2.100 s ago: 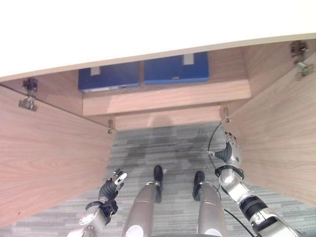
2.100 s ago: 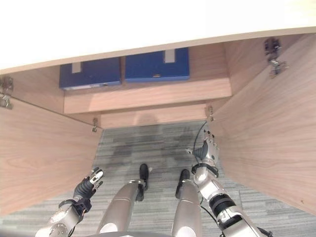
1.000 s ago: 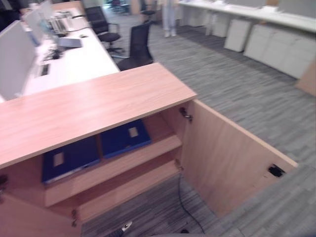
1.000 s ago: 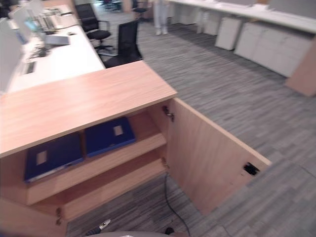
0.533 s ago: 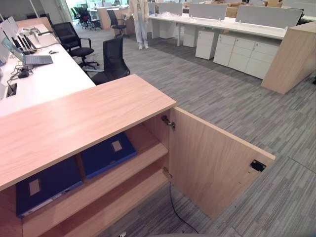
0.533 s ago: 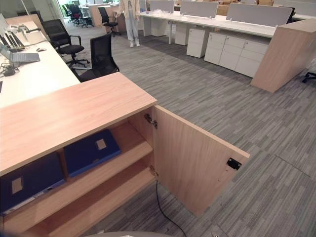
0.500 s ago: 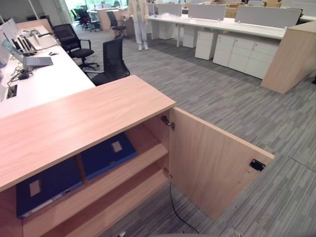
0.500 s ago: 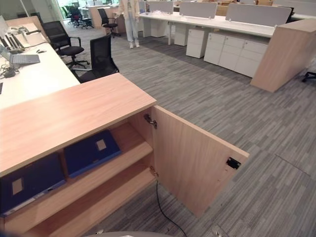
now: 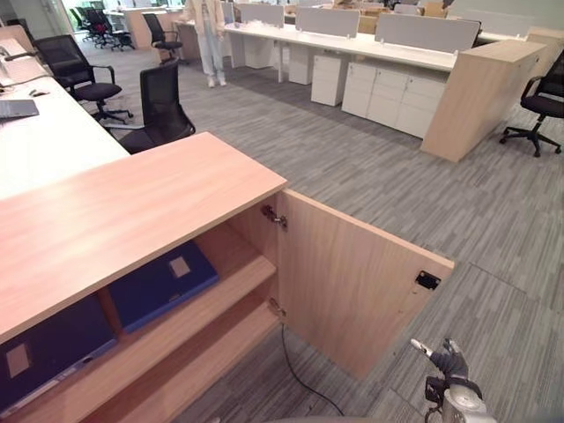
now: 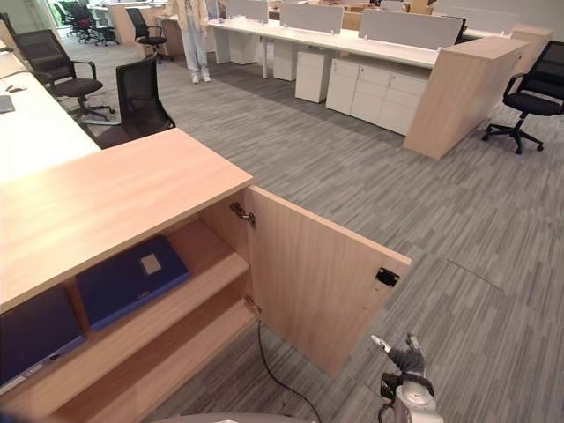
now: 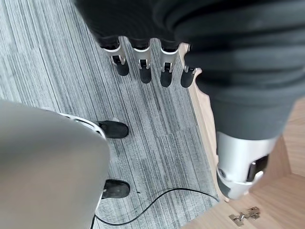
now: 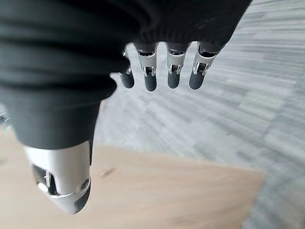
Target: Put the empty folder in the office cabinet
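Ahead of us stands the office cabinet [image 9: 132, 211], a low wooden unit with its right door [image 9: 361, 282] swung wide open over the grey carpet. On its upper shelf [image 9: 203, 304] we see two dark blue folders lying flat, side by side: one blue folder [image 9: 163, 284] nearer the open door, and a second blue folder [image 9: 48, 348] further to our left, both resting wholly inside the compartment. The lower shelf [image 9: 189, 366] sits beneath them.

Our right hand [image 9: 448, 363] hangs low beside the open door's outer edge, well apart from the folders; in its wrist view [image 12: 162, 67] the fingers [image 12: 173, 71] point out straight and relaxed with nothing between them and the thumb. Our left hand [image 11: 147, 62] shows in its own wrist view above the carpet, next to a wooden door edge; its fingers [image 11: 142, 69] are likewise extended and loose, carrying nothing.

Beyond the cabinet we see a white desk [image 9: 53, 145], black office chairs [image 9: 159, 106], white drawer units [image 9: 388, 92], and a person [image 9: 207, 40] standing far back.
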Controlling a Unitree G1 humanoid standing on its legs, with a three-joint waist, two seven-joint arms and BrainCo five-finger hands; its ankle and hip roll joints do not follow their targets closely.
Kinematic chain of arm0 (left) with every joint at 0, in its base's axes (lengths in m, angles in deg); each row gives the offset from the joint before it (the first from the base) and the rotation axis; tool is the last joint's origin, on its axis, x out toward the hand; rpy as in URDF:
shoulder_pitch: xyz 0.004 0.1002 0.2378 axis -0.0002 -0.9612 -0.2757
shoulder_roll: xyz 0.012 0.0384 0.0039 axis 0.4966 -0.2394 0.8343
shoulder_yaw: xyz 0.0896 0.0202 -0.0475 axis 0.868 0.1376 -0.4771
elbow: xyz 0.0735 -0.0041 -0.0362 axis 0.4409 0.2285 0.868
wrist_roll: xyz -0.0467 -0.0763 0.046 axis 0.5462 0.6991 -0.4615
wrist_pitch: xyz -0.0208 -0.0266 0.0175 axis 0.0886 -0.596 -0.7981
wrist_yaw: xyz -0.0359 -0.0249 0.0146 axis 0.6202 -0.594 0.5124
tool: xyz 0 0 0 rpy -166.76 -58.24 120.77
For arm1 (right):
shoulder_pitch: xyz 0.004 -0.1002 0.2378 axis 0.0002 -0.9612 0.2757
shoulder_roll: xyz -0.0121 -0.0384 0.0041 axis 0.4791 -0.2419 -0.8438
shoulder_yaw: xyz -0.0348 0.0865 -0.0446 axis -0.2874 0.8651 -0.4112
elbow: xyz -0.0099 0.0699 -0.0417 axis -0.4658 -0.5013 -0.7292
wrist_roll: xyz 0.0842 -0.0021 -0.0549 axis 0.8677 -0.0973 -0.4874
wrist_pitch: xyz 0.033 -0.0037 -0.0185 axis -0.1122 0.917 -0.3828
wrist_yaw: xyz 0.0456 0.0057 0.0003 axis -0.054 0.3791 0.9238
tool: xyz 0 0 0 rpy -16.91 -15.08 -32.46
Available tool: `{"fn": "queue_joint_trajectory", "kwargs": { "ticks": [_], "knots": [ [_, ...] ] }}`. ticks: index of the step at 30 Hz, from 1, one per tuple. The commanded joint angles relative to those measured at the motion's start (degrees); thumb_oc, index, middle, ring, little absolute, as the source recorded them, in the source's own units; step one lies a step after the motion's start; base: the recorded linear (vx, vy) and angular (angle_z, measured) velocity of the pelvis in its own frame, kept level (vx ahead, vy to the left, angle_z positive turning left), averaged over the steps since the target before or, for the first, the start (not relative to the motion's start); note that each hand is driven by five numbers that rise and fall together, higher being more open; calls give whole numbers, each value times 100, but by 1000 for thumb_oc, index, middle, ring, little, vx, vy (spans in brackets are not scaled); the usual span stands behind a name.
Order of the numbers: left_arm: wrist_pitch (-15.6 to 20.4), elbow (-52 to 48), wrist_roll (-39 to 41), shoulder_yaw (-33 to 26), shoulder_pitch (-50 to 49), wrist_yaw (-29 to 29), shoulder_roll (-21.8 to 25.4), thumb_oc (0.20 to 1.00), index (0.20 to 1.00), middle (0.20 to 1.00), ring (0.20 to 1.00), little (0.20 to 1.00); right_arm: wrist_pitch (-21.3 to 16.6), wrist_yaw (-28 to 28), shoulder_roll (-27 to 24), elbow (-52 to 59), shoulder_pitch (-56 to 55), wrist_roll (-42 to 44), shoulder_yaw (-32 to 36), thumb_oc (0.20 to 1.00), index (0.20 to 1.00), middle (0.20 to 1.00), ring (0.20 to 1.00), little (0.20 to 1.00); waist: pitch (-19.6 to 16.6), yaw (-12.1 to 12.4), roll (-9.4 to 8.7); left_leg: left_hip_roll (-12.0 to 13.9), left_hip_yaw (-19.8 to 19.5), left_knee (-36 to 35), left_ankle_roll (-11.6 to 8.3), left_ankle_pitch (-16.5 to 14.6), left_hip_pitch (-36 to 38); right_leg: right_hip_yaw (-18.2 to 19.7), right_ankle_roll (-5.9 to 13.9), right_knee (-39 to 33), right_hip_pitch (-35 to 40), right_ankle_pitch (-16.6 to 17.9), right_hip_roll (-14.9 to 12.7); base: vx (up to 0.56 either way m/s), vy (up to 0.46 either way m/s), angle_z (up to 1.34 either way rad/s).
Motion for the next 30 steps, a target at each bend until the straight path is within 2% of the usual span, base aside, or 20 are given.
{"fn": "queue_joint_trajectory", "kwargs": {
  "ticks": [1,14,23,25,28,30],
  "knots": [
    [-1,394,-247,-69,91,-44,60,1000,1000,1000,1000,1000,-319,78,-250,241,347,-248,-35,1000,1000,1000,1000,1000,-14,92,-101,-223,-188,73,80,-381,-103,-266,418,77,290,-513,-55,0,0,0],
    [-48,463,-525,-23,-14,-72,70,1000,1000,1000,1000,1000,-495,394,-582,961,772,-275,-331,1000,1000,1000,1000,1000,-26,306,-186,-235,-288,73,68,-362,-130,-416,416,30,318,-527,-99,2,0,3],
    [-35,457,-651,106,-75,-30,96,1000,1000,1000,1000,1000,-515,388,-1056,732,1259,-314,-307,1000,1000,1000,1000,1000,-86,445,-212,-235,-413,73,50,-354,-135,-571,415,29,378,-594,-132,6,-3,2],
    [126,250,-595,430,-6,-26,-93,1000,1000,1000,1000,1000,-578,437,-1186,510,1674,-101,-500,1000,1000,1000,1000,1000,-66,491,-201,-240,-449,73,48,-343,-139,-622,413,29,380,-600,-143,1,-2,10],
    [124,214,-481,517,9,21,-128,1000,1000,1000,1000,1000,-592,502,-1254,444,1853,-73,-704,1000,1000,1000,1000,1000,-39,529,-194,-239,-476,73,45,-325,-156,-648,411,29,376,-607,-148,-8,-1,5],
    [143,203,-393,546,-49,86,-111,1000,1000,1000,1000,1000,-613,810,-1265,701,2031,218,-1018,1000,1000,1000,1000,1000,13,600,-189,-241,-520,73,33,-288,-180,-696,405,29,371,-603,-154,-8,3,2]
  ]
}}
